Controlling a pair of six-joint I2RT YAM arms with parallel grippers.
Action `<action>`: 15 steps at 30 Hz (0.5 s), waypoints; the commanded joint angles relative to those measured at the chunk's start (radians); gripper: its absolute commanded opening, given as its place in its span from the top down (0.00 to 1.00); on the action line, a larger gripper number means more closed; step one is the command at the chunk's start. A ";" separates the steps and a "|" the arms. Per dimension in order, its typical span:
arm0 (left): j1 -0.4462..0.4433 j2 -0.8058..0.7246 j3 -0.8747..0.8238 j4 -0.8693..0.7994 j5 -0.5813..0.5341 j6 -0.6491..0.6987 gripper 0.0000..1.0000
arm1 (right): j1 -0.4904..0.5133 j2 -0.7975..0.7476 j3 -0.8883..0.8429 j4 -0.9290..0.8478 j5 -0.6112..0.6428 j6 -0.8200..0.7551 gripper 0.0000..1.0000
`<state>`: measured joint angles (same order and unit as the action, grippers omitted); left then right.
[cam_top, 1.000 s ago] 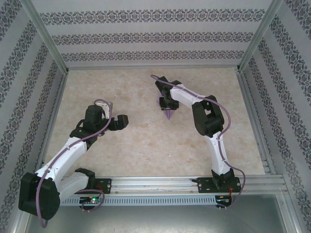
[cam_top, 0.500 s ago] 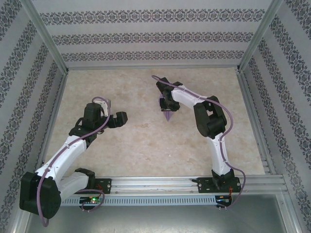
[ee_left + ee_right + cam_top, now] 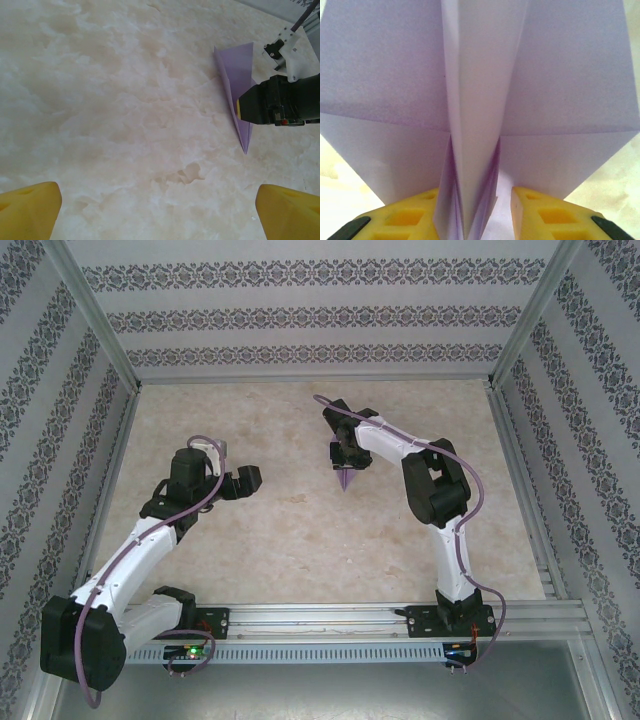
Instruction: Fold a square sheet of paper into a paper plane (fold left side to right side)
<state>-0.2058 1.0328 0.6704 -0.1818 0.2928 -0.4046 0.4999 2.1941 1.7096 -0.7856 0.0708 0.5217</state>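
The square sheet of paper stands folded as a lavender paper plane [image 3: 347, 480] on the marble table, nose towards the arms. My right gripper [image 3: 344, 454] sits over its middle. In the right wrist view the plane [image 3: 485, 75] spreads its wings flat, its centre keel upright between the yellow fingers [image 3: 395, 217]. The right gripper [image 3: 475, 195] is open: the left finger touches the keel, and a gap shows before the right one. My left gripper [image 3: 246, 481] hovers wide open well to the plane's left, nothing between its fingertips [image 3: 30, 210]. It looks across at the plane [image 3: 235, 80].
The marble tabletop [image 3: 300, 540] is walled by patterned panels at the back and sides, with aluminium posts [image 3: 95, 315] at the corners. A metal rail [image 3: 320, 615] carries both arm bases at the near edge.
The left arm has hardly moved, its gripper still open. The right gripper and the plane have barely moved.
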 commanded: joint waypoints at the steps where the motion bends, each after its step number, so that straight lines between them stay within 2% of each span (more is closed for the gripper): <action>1: 0.023 -0.022 0.024 -0.036 0.009 -0.012 0.00 | 0.006 -0.051 -0.013 -0.023 0.019 -0.018 0.63; 11: 0.037 -0.043 0.026 -0.042 -0.011 -0.013 0.00 | 0.031 -0.113 -0.016 -0.052 0.055 -0.052 0.57; 15: 0.051 -0.064 0.015 -0.038 -0.047 -0.019 0.00 | 0.066 -0.166 -0.024 -0.093 0.147 -0.089 0.46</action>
<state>-0.1776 0.9977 0.6720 -0.1986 0.2764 -0.4049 0.5400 2.0937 1.6974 -0.8234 0.1329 0.4690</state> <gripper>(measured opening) 0.994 0.532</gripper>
